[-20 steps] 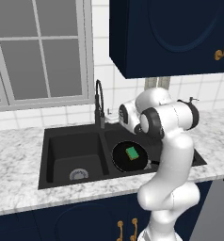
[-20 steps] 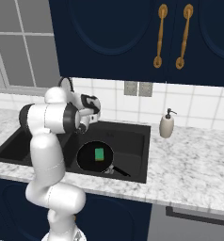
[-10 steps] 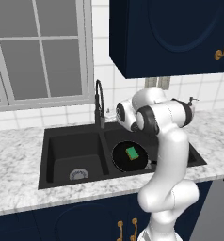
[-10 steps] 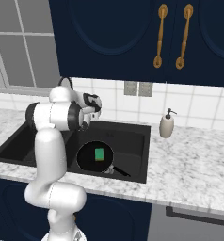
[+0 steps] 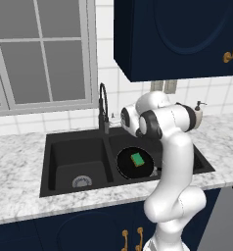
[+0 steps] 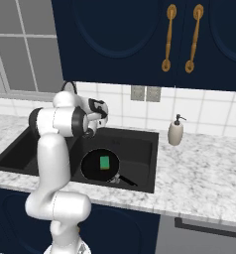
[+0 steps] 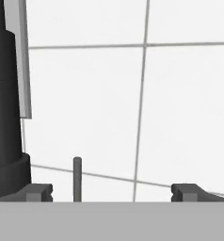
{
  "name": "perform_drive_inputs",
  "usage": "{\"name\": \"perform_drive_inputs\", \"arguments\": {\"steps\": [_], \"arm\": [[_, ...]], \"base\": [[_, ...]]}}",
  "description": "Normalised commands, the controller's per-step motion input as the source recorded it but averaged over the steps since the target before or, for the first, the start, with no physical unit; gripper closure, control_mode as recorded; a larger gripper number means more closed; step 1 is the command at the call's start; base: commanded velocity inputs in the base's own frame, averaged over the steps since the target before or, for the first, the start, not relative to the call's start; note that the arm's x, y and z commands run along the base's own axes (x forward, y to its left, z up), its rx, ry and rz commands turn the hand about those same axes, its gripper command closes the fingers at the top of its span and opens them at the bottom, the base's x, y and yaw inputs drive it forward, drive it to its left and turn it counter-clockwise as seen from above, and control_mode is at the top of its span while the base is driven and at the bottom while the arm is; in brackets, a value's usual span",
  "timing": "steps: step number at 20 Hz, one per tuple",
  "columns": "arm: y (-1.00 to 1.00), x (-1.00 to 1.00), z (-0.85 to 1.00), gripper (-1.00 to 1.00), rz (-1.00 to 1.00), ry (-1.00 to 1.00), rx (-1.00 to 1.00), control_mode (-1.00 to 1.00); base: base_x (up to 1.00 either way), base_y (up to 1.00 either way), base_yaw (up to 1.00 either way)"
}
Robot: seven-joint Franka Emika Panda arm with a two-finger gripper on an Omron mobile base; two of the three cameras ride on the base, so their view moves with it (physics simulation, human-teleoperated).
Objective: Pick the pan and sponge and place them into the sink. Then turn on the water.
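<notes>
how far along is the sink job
Done: the pan lies in the sink's right basin with the sponge on it. In hand: the open, empty gripper is up by the faucet, facing the tiled wall. Left: the water; no stream shows.

A white soap dispenser (image 6: 176,133) stands on the grey marble bench (image 6: 209,173). Behind the dispenser is a white tiled wall (image 6: 214,115) with a grey outlet (image 6: 144,93); above it, navy cabinets (image 6: 140,39) with gold handles (image 6: 192,38). Far to its left is a window (image 5: 40,54).
</notes>
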Motion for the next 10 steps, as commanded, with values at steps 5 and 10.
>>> {"name": "perform_drive_inputs", "arguments": {"steps": [5, 10], "arm": [[0.25, 0.08, 0.0, -1.0, -0.04, 0.0, 0.0, -1.0], [0.23, 0.1, 0.0, -1.0, -0.02, 0.0, 0.0, -1.0]], "base": [[0.0, 0.0, 0.0], [0.0, 0.0, 0.0]]}}
